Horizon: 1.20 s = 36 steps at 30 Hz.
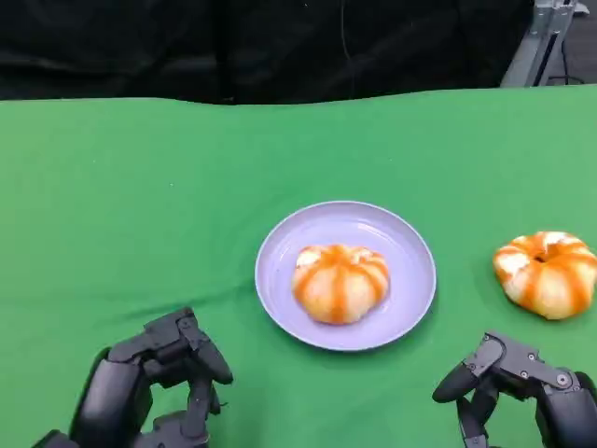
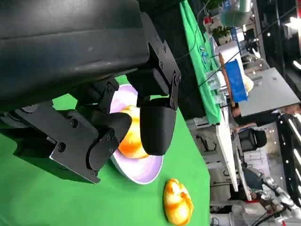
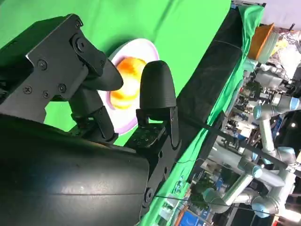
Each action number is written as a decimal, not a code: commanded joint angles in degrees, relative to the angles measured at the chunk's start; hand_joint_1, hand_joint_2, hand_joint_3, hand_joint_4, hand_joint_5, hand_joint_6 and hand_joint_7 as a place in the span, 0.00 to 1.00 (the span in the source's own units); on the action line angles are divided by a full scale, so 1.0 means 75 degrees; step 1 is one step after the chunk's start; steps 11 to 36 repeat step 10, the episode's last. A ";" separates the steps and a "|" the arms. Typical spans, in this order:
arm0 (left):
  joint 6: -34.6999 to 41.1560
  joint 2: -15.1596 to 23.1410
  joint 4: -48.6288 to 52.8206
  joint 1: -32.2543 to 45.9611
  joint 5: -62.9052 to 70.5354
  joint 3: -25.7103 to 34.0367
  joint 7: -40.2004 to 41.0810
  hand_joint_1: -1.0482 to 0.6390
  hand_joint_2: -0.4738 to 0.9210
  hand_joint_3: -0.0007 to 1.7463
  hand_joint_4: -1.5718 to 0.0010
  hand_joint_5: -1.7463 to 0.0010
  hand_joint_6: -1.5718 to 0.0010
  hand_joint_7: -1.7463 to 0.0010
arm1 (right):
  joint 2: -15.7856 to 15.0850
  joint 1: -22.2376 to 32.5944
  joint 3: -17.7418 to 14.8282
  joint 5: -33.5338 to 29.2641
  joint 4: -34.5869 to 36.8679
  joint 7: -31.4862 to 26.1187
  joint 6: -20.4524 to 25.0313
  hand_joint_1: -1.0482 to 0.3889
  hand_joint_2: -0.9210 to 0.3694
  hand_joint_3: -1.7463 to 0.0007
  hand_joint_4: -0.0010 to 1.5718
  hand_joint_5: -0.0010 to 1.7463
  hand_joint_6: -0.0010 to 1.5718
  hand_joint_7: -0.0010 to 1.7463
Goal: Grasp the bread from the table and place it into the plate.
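- We see one bun point(image 1: 340, 282) already sitting in the middle of the lilac plate point(image 1: 410, 245), which rests on the green tablecloth point(image 1: 140, 205) squarely between our two arms, within reach of either.
- A second bun point(image 1: 548, 273) lies on the cloth, well apart from the plate on our right side. We judge this is the bread left to move, since it is the only one outside the plate.
- Our right hand point(image 1: 522, 387) hangs low at the near edge of the table, just short of that loose bun and not touching it. Its fingers are apart and hold nothing, so it is released; being on the bun's side, it looks the natural one to reach.
- Our left hand point(image 1: 154, 383) sits at the near left, clear of the plate, likewise released with nothing in it. The left wrist view looks past its fingers point(image 2: 157, 127) to the plate and both buns.
- We judge the next reach must go forward and to our right, then carry the bun in beside the one already on the plate, where bare rim remains.
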 commanded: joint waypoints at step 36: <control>-0.0396 0.0109 0.0418 -0.0287 0.0067 0.0143 -0.0124 0.66 0.60 0.79 0.48 0.00 0.49 0.10 | -0.0063 0.0059 -0.0071 0.0051 -0.0008 -0.0027 -0.0113 0.79 0.45 0.25 0.51 0.96 0.51 0.73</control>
